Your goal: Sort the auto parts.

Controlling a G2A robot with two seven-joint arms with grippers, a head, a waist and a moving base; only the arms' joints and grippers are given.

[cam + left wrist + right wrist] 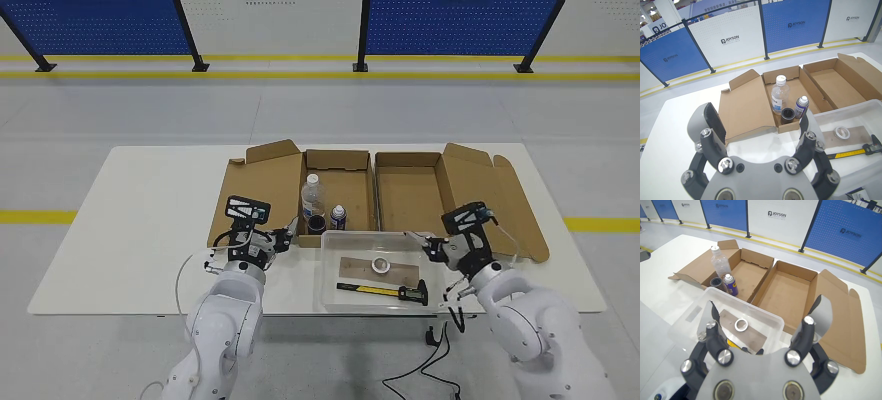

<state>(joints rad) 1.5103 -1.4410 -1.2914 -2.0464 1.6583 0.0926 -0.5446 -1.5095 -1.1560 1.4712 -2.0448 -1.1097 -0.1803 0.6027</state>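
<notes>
A clear plastic bin (330,285) at the table's front holds a metal ring (380,265) on a brown board (352,268) and a yellow-and-black caliper (385,292). Behind it the left cardboard box (340,162) holds a clear bottle (312,194), a blue spray can (338,216) and a black cylinder (316,224). The right cardboard box (408,200) has nothing in it. My left gripper (761,121) hangs open and holds nothing, left of the bin and in front of the left box. My right gripper (766,309) is open and bare over the bin's right end.
The boxes' open flaps (255,190) (505,200) lie flat on the white table (140,220). Black cables (435,350) hang off the front edge below the bin. Bare tabletop lies to the far left. Blue and white fence panels (100,25) stand behind.
</notes>
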